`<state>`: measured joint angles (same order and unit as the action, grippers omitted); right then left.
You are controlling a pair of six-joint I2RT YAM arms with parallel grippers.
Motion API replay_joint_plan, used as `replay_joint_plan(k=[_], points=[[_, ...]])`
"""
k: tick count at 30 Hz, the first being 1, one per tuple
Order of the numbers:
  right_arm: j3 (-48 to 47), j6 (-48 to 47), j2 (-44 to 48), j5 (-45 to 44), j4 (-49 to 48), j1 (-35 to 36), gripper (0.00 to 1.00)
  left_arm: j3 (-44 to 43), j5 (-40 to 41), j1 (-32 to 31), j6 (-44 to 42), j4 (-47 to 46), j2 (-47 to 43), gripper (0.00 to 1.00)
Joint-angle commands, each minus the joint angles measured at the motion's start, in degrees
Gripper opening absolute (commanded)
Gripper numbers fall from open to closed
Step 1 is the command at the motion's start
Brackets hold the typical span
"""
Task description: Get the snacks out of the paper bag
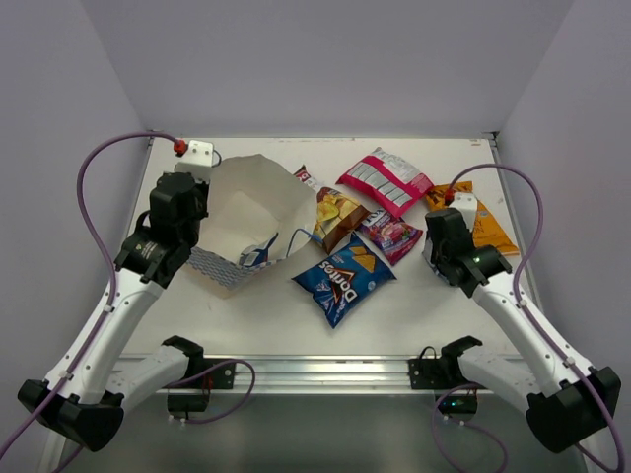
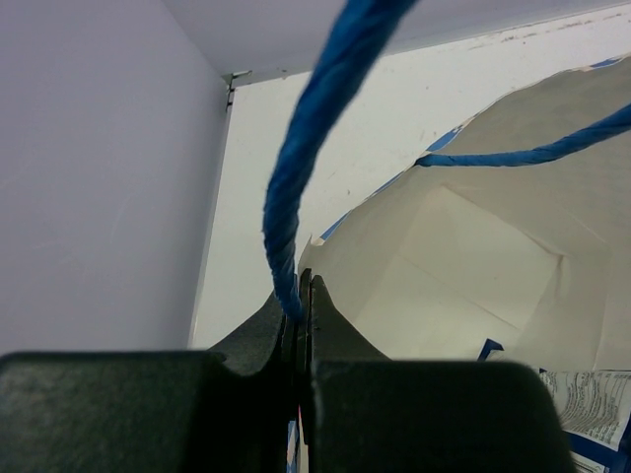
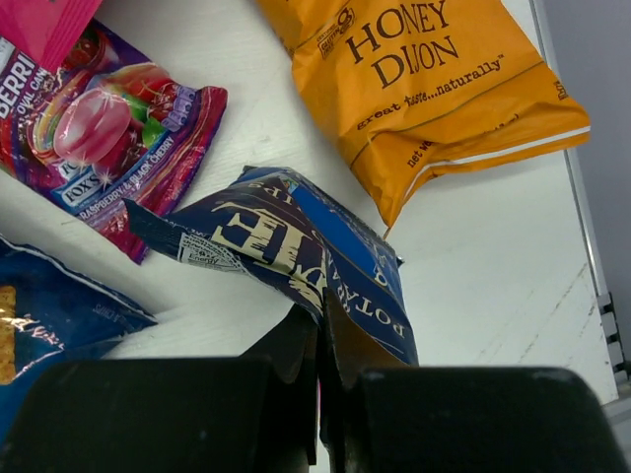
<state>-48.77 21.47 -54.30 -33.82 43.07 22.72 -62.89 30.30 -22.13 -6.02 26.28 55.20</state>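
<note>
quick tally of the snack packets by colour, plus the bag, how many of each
blue: 3, doritos packet, dark blue packet in the right claw, small blue-white packet in the paper bag
pink: 2, striped packet, candy packet
orange packet: 1
brown packet: 1
paper bag: 1
total: 8

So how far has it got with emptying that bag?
Mostly done: Doritos, chips, striped packet, candy and orange packet lie on the table outside the bag. In hand: the right gripper pinches a dark blue packet; the left gripper holds the bag's string. Left: a blue-white packet in the bag's mouth.
</note>
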Motion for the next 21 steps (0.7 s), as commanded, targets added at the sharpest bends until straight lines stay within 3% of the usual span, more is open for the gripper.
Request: replay_joint_plan(k=[1,7,12,17,18,20,21], points=[[-1.1,5.5,0.4,-1.9,0.2,-0.9,0.00,-1.8,1.1,0.4,0.4,-2.7,-1.0,0.00],[-1.6,10.7,-4.1,6.7,-0.8,-1.1,0.00,-1.1,0.8,0.3,0.7,-2.5,-1.3,0.00],[5.4,16.3,-6.2,19.8,-6.5,-1.0,0.00,-1.3,1.3,0.3,0.2,-2.5,-1.9,0.00],[8.3,21.4,-9.9,18.2,-7.7,-2.6,0.02,-1.4,0.9,0.3,0.2,-2.2,-1.9,0.00],[9.0,21.9,-9.9,17.9,-7.7,-3.6,0.16,-1.4,0.8,0.3,0.1,-2.2,-1.9,0.00],[10.0,22.3,-8.5,20.1,-8.1,-7.6,0.26,-1.3,0.5,0.3,-0.1,-2.2,-2.0,0.00],[10.1,21.5,-7.5,20.4,-8.3,-8.1,0.35,-1.2,0.5,0.3,-0.3,-2.3,-2.2,0.00]])
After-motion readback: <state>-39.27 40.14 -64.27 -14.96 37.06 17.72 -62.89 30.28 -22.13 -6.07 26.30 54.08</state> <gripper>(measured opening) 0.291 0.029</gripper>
